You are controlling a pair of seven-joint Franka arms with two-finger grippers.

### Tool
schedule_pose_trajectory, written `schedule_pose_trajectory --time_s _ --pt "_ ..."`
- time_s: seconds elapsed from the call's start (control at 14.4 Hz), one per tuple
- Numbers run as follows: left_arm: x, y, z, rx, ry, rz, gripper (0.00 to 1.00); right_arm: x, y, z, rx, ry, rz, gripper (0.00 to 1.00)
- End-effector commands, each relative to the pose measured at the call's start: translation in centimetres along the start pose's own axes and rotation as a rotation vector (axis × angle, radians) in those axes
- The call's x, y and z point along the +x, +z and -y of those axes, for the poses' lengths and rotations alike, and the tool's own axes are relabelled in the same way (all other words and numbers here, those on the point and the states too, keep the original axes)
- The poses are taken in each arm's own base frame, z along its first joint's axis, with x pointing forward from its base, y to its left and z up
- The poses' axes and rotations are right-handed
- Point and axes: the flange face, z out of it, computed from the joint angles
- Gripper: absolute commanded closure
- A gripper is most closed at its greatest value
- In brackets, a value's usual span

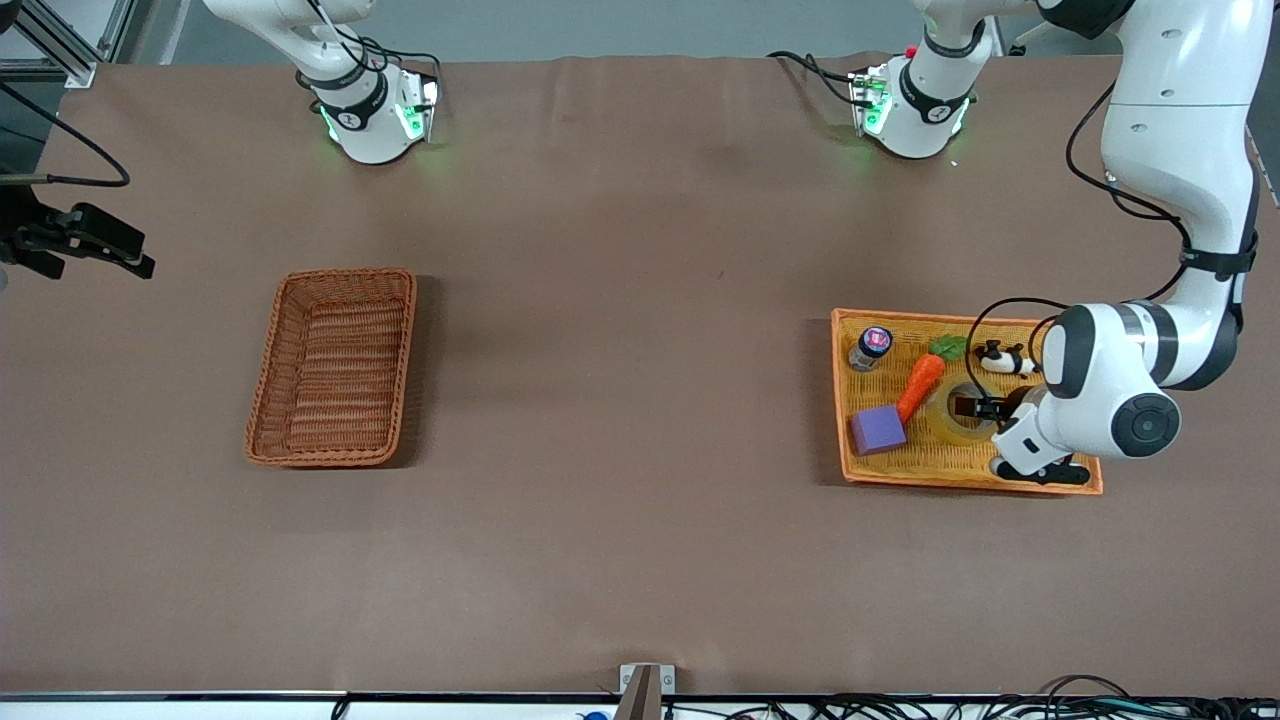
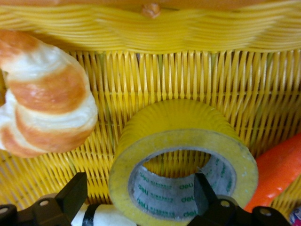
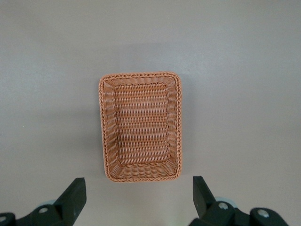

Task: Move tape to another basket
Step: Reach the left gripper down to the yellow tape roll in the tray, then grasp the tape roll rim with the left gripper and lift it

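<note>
Nearest the front camera, at the left arm's end of the brown bench [image 1: 620, 420], sits a shallow yellow-orange woven tray [image 1: 880, 472]. Left end effector [image 1: 975, 408] is down inside it, fingers spread wide and straddling one wall of the tape [image 1: 950, 420]: one finger [image 2: 203, 190] sits inside the roll's hole, the other [image 2: 73, 195] outside the roll, neither pressed in. Tape is a yellowish translucent roll, lying in the tray's middle beside the toy carrot [image 1: 922, 385], hole facing up in the front view.

Purple block [image 1: 877, 431] lies in the tray on the side toward the right arm, nearer the camera than the carrot. Carrot's green leaves point toward the robots. Farther up in the tray, a small dark jar with a pink-and-blue lid [image 1: 871, 346] stands upright in the corner; a small black-and-white toy figure [image 1: 1002, 358] lies at the tray's farther edge by the left arm. Left wrist view also shows a toy croissant [image 2: 44, 94] just beside the tape, not touching.

Dark reddish-brown wicker basket [image 1: 335, 368] sits well apart, toward the right arm's end of the bench. Right end effector [image 3: 136, 200] waits high above it, fingers spread, holding nothing; it is at the far left edge of the front view.
</note>
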Motion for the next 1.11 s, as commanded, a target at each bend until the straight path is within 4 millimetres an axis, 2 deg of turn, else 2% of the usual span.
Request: schedule_pose_trajectory --time_s 0.0,0.14,0.21,0.28,0.42,0.55,0.62,0.69,0.83,0.9,1.04 --pt "-0.1 0.8 0.1 0.010 0.028 -0.019 0.10 -0.4 -0.1 -0.1 0.002 -0.008 0.003 0.00" --pt "-0.1 0.7 0.1 0.015 0.034 -0.021 0.59 -0.4 0.0 -0.2 0.002 -0.007 0.004 0.00" --pt "-0.1 0.7 0.1 0.016 0.034 -0.021 0.75 -0.4 -0.1 -0.2 0.002 -0.007 0.003 0.00" --pt "-0.1 0.6 0.0 0.017 0.036 -0.022 0.86 -0.4 -0.1 -0.2 0.002 -0.007 0.003 0.00" --pt "-0.3 -0.6 0.1 0.018 0.034 -0.027 0.95 -0.4 0.0 -0.2 0.002 -0.007 0.004 0.00" --pt "-1.4 -4.5 0.3 0.024 0.030 -0.048 0.97 -0.4 -0.1 -0.2 0.003 -0.005 0.003 0.00" --pt "-2.0 -7.2 -0.1 0.029 0.016 -0.075 0.97 -0.4 -0.1 -0.2 0.006 -0.006 0.003 0.00" --pt "-2.6 -9.9 -1.4 0.032 0.019 -0.111 0.98 -0.4 -0.1 -0.2 0.006 -0.006 0.003 0.00" --pt "-3.8 -14.5 -4.8 0.033 -0.025 -0.187 0.99 -0.4 -0.1 0.1 0.006 -0.010 0.001 0.00" --pt "-4.0 -16.0 -7.1 0.020 -0.033 -0.198 0.99 -0.4 -0.1 0.1 0.006 -0.012 0.001 0.00" --pt "-4.8 -17.3 -13.8 0.006 0.028 -0.149 0.99 -0.4 -0.1 0.2 0.006 -0.010 0.001 0.00"
